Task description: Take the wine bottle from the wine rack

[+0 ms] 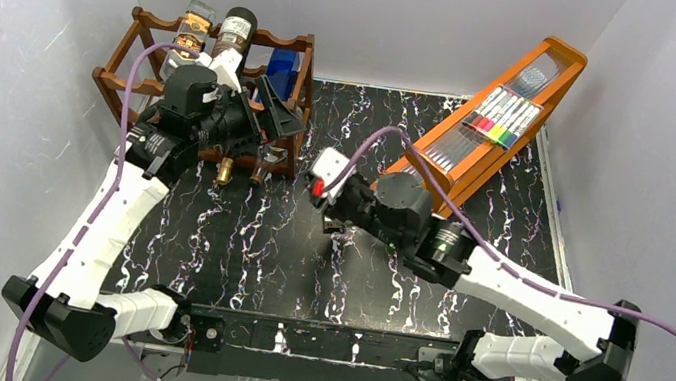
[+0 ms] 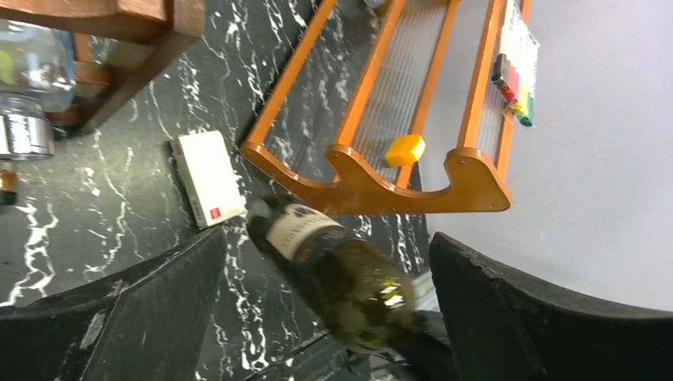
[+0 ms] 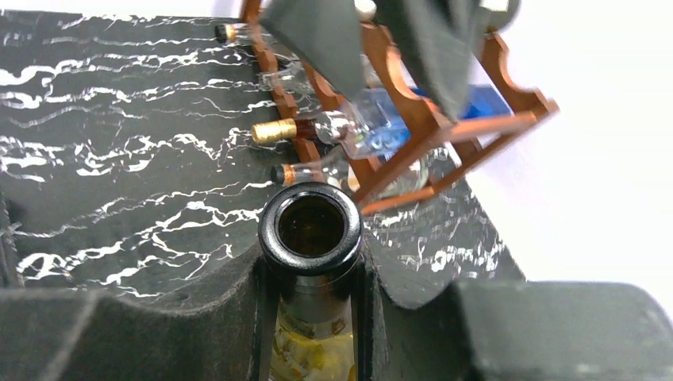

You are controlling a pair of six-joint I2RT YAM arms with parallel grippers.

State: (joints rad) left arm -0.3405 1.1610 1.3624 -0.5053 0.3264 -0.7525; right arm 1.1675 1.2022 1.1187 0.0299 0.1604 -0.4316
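The dark reddish-brown wine rack (image 1: 130, 68) stands at the back left and holds several other bottles (image 1: 234, 33). It also shows in the right wrist view (image 3: 428, 119). The dark green wine bottle (image 2: 333, 270) with a pale label is off the rack, over the middle of the table. My right gripper (image 3: 313, 270) is shut on its neck just under the open mouth (image 3: 311, 226). In the top view the right gripper (image 1: 331, 208) hides the bottle. My left gripper (image 1: 274, 115) is open and empty in front of the rack, its fingers (image 2: 159, 302) wide apart.
The slanted orange tray stand (image 1: 496, 123) with coloured markers (image 1: 501, 119) leans at the back right, close behind the right arm. It also shows in the left wrist view (image 2: 373, 182). Small gold-capped bottles (image 1: 225, 172) stick out of the rack's lowest tier. White walls enclose the table.
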